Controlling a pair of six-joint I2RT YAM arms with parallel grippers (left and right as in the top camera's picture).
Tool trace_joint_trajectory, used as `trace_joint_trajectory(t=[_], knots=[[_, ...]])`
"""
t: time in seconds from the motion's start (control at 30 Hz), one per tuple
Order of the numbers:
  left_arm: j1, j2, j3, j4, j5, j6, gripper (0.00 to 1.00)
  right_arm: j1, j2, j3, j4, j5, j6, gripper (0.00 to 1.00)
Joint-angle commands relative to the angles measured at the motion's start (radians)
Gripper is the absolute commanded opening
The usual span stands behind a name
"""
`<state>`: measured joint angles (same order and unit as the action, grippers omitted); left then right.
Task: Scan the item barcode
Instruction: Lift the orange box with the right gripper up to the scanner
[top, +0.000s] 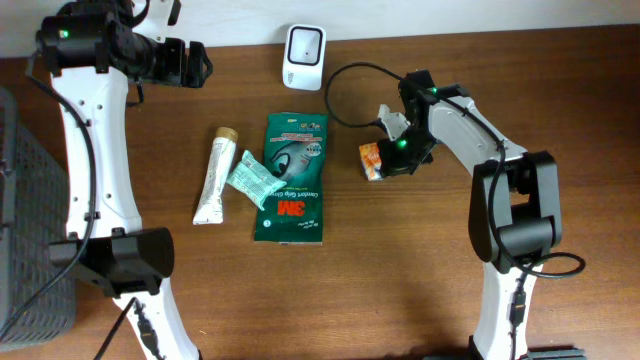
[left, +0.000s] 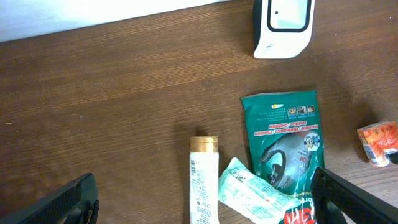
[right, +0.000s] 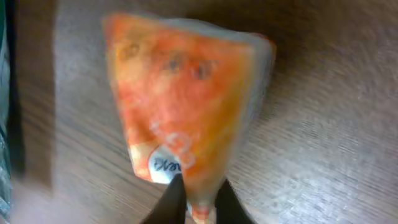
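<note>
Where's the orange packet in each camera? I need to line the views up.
Overhead: the orange packet lies right of centre, just right of the green pack.
Left wrist: the orange packet sits at the right edge, below the middle.
Right wrist: the orange packet fills the picture, blurred, its lower tip pinched in the right claw.
Landmark: the green pack, left of the packet in overhead and left wrist.

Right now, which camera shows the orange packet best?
The right wrist view: the orange packet fills the frame, pinched at its lower edge by the right hand, though blurred. Overhead shows the packet small, beside that hand. The left wrist view shows it small at the right edge.
</note>
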<state>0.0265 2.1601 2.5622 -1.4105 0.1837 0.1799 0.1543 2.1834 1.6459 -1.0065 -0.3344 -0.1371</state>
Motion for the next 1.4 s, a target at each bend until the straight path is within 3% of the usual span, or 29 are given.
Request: trace_joint_trajectory(t=[0.0, 0.03, 0.17, 0.33, 0.43, 0.57, 0.73, 0.77, 0.87, 1.0, 1.2, 1.37], knots=[[-0.002, -0.018, 0.012, 0.002, 0.011, 0.01, 0.99, 0.002, 0.013, 0.041, -0.019, -0.003, -0.018, 0.4], [-0.002, -0.018, 0.012, 0.002, 0.011, 0.01, 0.99, 0.0, 0.013, 0.071, -0.045, -0.007, 0.075, 0.47], [-0.002, -0.018, 0.012, 0.002, 0.011, 0.009, 0.99, 0.0, 0.013, 0.09, -0.128, -0.036, 0.343, 0.47], [-0.002, -0.018, 0.012, 0.002, 0.011, 0.01, 0.99, 0.002, 0.015, 0.045, -0.119, -0.036, 0.492, 0.44], [-0.002, -0.018, 0.012, 0.002, 0.011, 0.01, 0.99, 0.002, 0.015, 0.035, -0.077, -0.027, 0.513, 0.35], [-0.002, -0.018, 0.012, 0.002, 0.011, 0.009, 0.99, 0.002, 0.017, 0.013, -0.031, -0.024, 0.514, 0.34], [-0.002, -0.018, 0.012, 0.002, 0.011, 0.009, 0.99, 0.002, 0.017, -0.106, 0.149, -0.021, 0.513, 0.33], [-0.002, -0.018, 0.012, 0.002, 0.011, 0.01, 0.99, 0.002, 0.017, -0.124, 0.167, -0.021, 0.513, 0.3], [-0.002, -0.018, 0.012, 0.002, 0.011, 0.01, 0.99, 0.002, 0.017, -0.126, 0.17, -0.022, 0.513, 0.04], [-0.002, -0.018, 0.012, 0.002, 0.011, 0.01, 0.99, 0.002, -0.001, -0.124, 0.166, -0.044, 0.498, 0.04], [-0.002, -0.018, 0.012, 0.002, 0.011, 0.01, 0.99, -0.045, -0.184, -0.114, 0.166, -0.455, 0.32, 0.04], [-0.002, -0.018, 0.012, 0.002, 0.011, 0.009, 0.99, -0.199, -0.304, -0.114, 0.166, -1.022, 0.238, 0.04]])
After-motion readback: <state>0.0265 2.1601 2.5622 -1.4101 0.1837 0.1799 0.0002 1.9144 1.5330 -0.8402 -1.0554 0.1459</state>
